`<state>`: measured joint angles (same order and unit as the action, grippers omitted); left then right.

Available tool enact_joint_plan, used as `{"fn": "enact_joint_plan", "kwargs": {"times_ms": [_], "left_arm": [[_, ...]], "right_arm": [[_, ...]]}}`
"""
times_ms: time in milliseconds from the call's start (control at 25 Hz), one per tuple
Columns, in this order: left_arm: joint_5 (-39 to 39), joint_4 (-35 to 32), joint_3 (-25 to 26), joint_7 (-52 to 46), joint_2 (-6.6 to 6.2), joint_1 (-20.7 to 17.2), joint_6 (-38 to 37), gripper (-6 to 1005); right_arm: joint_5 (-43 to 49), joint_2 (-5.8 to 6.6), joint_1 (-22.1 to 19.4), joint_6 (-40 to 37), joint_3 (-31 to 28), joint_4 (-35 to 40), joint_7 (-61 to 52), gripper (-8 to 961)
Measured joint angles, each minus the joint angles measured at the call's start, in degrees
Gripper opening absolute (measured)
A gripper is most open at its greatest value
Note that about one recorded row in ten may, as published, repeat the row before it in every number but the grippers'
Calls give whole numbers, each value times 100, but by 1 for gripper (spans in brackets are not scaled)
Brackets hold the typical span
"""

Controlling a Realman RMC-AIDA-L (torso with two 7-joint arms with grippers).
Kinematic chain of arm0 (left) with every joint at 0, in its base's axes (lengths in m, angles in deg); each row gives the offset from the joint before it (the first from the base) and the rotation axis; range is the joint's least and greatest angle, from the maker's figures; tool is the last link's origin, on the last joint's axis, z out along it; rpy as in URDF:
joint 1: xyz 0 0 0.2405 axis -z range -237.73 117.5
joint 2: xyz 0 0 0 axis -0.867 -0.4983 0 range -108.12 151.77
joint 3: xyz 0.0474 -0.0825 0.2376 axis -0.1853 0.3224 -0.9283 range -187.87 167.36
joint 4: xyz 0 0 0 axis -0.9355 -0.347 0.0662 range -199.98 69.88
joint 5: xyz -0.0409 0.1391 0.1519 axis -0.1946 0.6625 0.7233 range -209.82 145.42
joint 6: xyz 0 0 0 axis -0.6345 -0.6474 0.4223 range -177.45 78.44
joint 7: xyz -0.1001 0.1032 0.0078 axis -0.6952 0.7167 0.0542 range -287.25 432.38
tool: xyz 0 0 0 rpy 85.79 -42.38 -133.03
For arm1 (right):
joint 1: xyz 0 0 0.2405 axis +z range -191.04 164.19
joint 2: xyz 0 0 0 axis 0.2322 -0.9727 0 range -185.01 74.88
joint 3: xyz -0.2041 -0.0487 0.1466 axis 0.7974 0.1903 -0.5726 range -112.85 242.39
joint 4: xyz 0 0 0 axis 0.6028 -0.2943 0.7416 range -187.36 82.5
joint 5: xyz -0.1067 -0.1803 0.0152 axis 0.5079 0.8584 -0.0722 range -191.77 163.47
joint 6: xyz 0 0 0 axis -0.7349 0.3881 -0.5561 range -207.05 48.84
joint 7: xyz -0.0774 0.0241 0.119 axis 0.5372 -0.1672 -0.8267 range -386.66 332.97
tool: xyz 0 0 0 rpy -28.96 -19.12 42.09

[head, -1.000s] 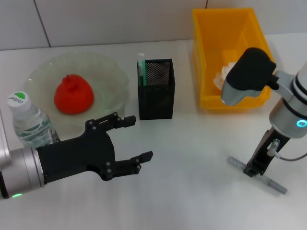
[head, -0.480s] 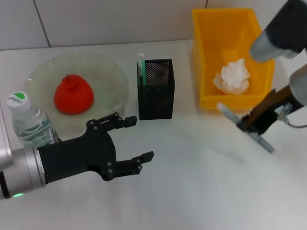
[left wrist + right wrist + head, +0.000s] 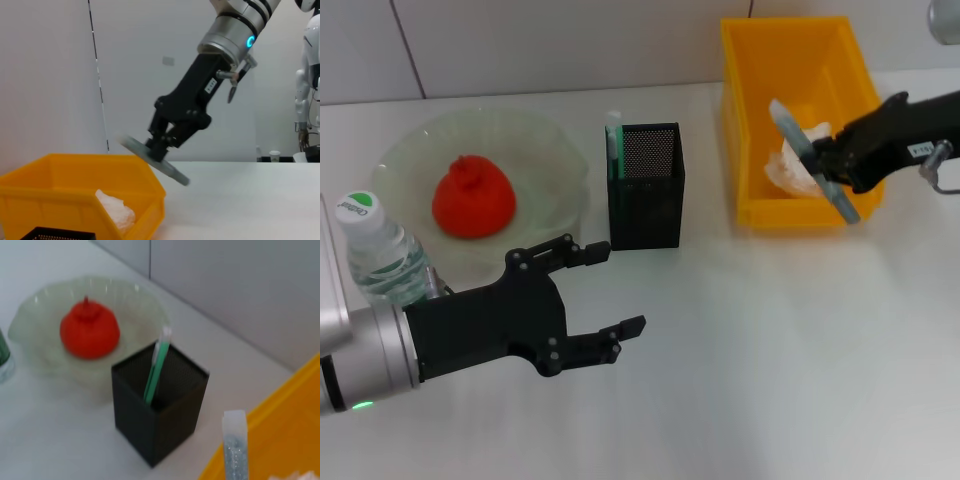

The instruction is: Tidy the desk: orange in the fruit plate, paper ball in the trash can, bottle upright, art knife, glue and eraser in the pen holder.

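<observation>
your right pincer is clamped across the middle of the thin grey pen-like glue stick, holding it tilted in the air above the front of the big bright yellow plastic trash can. gripped at mid-length, the stick looks balanced and its ends are free, which should suit dropping one end into a cup. the white crumpled paper ball lies inside that bin, just beneath the stick, so take care not to release here.

the stick's goal, the tall square black metal mesh pen holder, stands well to the left of the bin, between it and the wide translucent pale-green glass fruit plate. the slim mint-green art knife stands in the holder, leaning against one corner, which leaves room beside it. the lumpy red-orange orange sits in the plate, and the small clear plastic bottle with its white cap stands upright beside the plate.

your left pincer hovers wide and empty over the white tabletop, in front of the holder. the eraser is not visible.
</observation>
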<state>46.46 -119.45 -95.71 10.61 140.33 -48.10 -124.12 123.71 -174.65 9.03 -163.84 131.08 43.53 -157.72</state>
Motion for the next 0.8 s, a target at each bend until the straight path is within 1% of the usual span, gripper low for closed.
{"fn": "enact_joint_plan", "kwargs": {"times_ms": [240,280,320,360,440,480,520,680,800], "left_arm": [[0,0,-26,3,15,11,0,818],[0,0,-26,3,15,11,0,818],[0,0,-26,3,15,11,0,818],[0,0,-37,2,15,11,0,818],[0,0,-67,1,15,11,4,818],[0,0,-72,1,15,11,5,818],[0,0,-72,1,15,11,5,818],[0,0,-83,-6,15,11,9,818],[0,0,-85,3,15,7,9,818]], "right_arm": [[-1023,-6,-306,872,40,-220,895,123],[-1251,-6,-356,1001,28,-289,1091,123],[-1707,-5,-443,1224,8,-433,1486,123],[-1707,-5,-443,1224,8,-433,1486,123],[-2204,0,-527,1416,0,-600,1899,122],[-2771,6,-611,1580,-4,-776,2336,122],[-2771,6,-611,1580,-4,-776,2336,122],[-3542,9,-703,1698,-40,-1075,2982,121],[-4137,17,-717,1749,-145,-1446,3450,121]]}}
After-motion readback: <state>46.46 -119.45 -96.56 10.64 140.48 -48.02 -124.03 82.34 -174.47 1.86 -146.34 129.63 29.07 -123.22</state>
